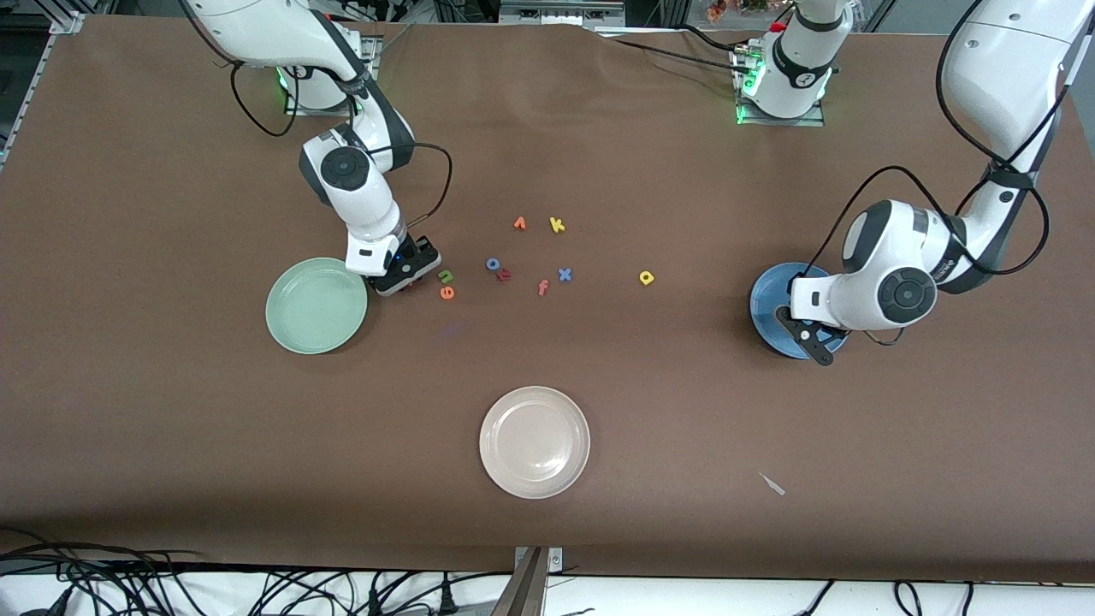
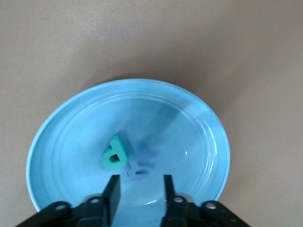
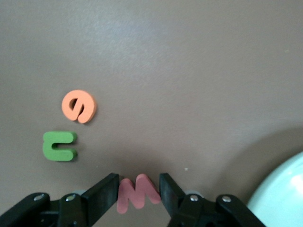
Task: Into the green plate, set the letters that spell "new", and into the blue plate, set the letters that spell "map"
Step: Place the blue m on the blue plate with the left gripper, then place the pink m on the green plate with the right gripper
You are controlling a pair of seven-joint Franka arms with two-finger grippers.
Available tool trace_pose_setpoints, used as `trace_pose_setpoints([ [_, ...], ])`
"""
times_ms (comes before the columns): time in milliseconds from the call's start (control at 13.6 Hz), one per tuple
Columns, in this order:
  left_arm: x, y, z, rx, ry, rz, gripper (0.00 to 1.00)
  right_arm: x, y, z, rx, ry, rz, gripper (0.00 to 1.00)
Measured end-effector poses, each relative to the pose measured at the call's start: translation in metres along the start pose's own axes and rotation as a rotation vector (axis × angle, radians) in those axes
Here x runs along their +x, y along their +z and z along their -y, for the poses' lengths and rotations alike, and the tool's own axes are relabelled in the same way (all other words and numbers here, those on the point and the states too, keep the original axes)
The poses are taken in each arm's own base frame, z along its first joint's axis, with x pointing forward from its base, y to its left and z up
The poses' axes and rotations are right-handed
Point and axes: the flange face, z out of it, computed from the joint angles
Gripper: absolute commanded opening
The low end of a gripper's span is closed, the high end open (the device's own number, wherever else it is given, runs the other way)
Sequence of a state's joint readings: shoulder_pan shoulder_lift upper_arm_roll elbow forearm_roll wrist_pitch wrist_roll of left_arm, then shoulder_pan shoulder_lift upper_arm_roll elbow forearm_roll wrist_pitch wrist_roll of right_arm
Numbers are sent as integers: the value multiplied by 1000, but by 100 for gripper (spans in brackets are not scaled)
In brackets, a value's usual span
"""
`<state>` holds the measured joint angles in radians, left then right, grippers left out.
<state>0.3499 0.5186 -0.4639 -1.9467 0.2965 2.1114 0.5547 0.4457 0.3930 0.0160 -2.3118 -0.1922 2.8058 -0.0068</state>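
You are looking at a job partly done. In the blue plate the teal "p" and blue "m" are lying side by side, touching, and the left gripper is hanging released just over them. The yellow "a" is waiting on the table, at nine o'clock from that plate. The right gripper is clenching the dull-red "w" beside the green plate, which is showing nothing in it. Lime "n" and orange "e" are lying at three o'clock from it.
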Motion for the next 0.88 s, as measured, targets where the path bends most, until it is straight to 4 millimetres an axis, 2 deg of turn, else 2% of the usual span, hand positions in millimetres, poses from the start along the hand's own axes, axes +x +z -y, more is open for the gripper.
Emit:
trace_pose_setpoints([
  [221, 21, -10, -28, -15, -28, -8, 100, 23, -29, -12, -22, 10, 74, 25],
  [442, 52, -27, -75, -34, -145, -31, 100, 41, -61, -35, -45, 19, 129, 25],
  [663, 87, -36, -136, -32, -310, -38, 100, 28, -64, -95, -49, 4, 149, 26],
  [810, 106, -31, -173, -21, -381, -54, 100, 12, -63, -133, -44, 9, 170, 35],
  [884, 114, -24, -190, -19, -386, -90, 100, 6, -62, -146, -43, 16, 178, 38],
])
